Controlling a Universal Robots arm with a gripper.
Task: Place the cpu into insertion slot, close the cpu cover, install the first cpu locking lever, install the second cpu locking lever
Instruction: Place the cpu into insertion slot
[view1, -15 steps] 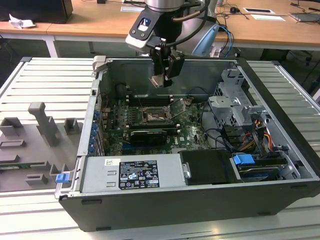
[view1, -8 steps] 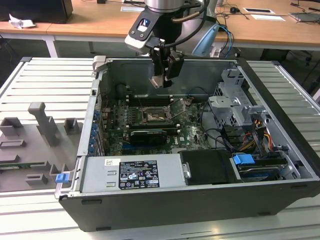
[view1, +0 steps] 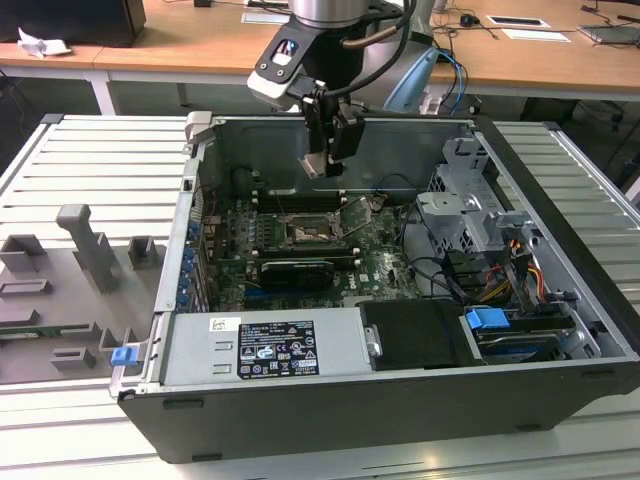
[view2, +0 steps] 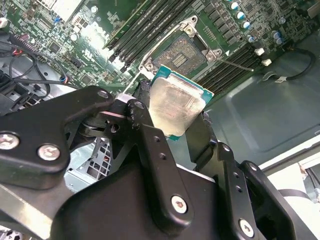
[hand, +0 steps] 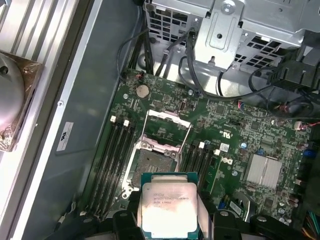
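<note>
On the exterior view's left, grey moulded fixtures (view1: 88, 255) stand on the ribbed table (view1: 80, 160), just beside the open computer case (view1: 400, 400). The power supply (view1: 265, 345) lies along the case's near edge, labelled face up.

Further right, the gripper (view1: 322, 165) hangs above the motherboard (view1: 385, 262), close to the case's far wall. It is clenched on the cpu (view2: 176, 105). In the second wrist view a black finger (view2: 145, 130) presses on each of two opposite edges of the chip, whose pale metal face is towards that camera. The cpu is in the air, clear of the board and touching nothing but the fingers.

Below it, near the middle of the motherboard, the insertion slot (hand: 150, 167) lies bare between two banks of long black memory slots (hand: 112, 160). The first wrist view shows the held cpu (hand: 169, 207) just short of the socket's edge. The cpu cover (hand: 167, 116) is swung up off the socket on the side away from the chip.

At the case's right end stands the silver drive cage (view1: 468, 205), with cables trailing from it onto the board.
</note>
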